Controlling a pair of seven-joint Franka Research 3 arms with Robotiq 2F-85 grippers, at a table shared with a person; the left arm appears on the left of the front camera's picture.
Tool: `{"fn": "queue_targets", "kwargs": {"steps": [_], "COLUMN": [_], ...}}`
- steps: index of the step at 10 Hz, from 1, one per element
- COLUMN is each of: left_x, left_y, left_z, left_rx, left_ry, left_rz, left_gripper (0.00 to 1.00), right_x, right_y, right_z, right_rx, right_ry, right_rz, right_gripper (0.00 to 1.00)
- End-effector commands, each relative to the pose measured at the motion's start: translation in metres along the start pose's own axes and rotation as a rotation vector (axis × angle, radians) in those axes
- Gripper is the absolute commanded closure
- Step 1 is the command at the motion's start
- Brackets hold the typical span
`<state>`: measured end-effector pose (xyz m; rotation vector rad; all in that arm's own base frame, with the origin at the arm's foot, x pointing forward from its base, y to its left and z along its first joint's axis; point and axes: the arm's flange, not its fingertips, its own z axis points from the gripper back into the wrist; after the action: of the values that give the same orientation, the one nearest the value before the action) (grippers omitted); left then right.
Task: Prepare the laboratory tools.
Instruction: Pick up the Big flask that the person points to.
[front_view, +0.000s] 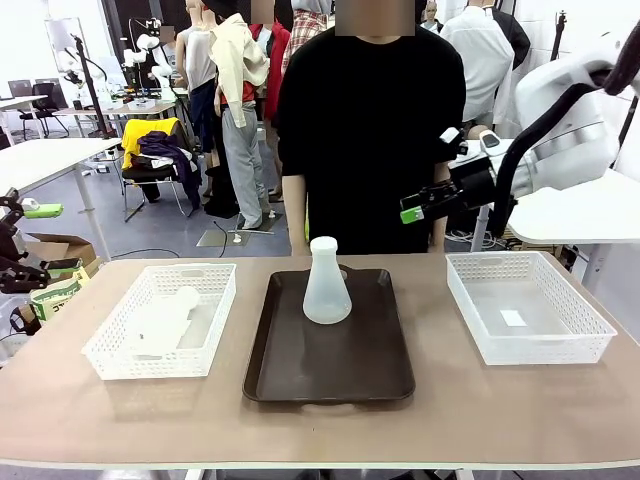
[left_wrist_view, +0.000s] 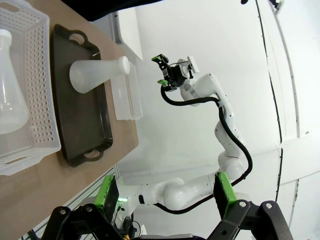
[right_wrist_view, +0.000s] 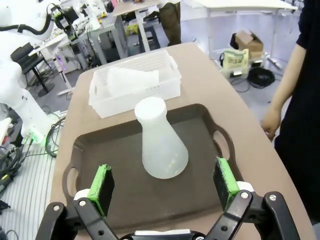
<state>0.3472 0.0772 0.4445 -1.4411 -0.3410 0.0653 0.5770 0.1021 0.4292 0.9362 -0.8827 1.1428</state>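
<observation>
One frosted flask (front_view: 326, 285) stands upright on the dark brown tray (front_view: 330, 370), also seen as the flask (right_wrist_view: 160, 145) and flask (left_wrist_view: 97, 72). The second flask (front_view: 165, 320) lies on its side in the left white basket (front_view: 110, 360), and appears again as the flask (right_wrist_view: 132, 80) and flask (left_wrist_view: 10, 95). My right gripper (front_view: 425, 203) hangs open, high above the tray's far right; in its wrist view the right gripper (right_wrist_view: 164, 182) frames the upright flask without touching it. My left gripper (left_wrist_view: 165, 197) is open and holds nothing, off the table's left end (front_view: 48, 240).
An empty white basket (front_view: 530, 310) sits at the right of the table. A person in black stands at the far side, one hand (right_wrist_view: 272, 122) hanging near the table edge. The other arm's gripper (left_wrist_view: 167, 70) shows far off in the left wrist view.
</observation>
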Motion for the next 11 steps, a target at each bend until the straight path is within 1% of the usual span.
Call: {"fn": "queue_targets", "kwargs": {"steps": [1, 4, 5, 11], "left_x": [-0.0019, -0.0019, -0.0019, -0.0019], "left_y": [-0.0006, -0.0006, -0.0006, -0.0006], "left_z": [0.0014, 0.0014, 0.0014, 0.0014], "left_rx": [-0.003, -0.003, -0.003, -0.003], "left_ry": [0.007, 0.007, 0.007, 0.007], "left_rz": [-0.01, -0.01, -0.01, -0.01], "left_gripper": [0.0, 0.0, 0.0, 0.0], "right_x": [-0.0107, -0.0173, -0.0091, -0.0091], "right_y": [0.0127, 0.0059, 0.0067, 0.0067], "right_z": [0.0045, 0.0044, 0.011, 0.011], "right_rx": [-0.028, -0.017, -0.026, -0.026], "right_ry": [-0.037, -0.062, -0.025, -0.025], "right_rz": [0.029, 0.02, 0.014, 0.014], "right_gripper": [0.0, 0.0, 0.0, 0.0]}}
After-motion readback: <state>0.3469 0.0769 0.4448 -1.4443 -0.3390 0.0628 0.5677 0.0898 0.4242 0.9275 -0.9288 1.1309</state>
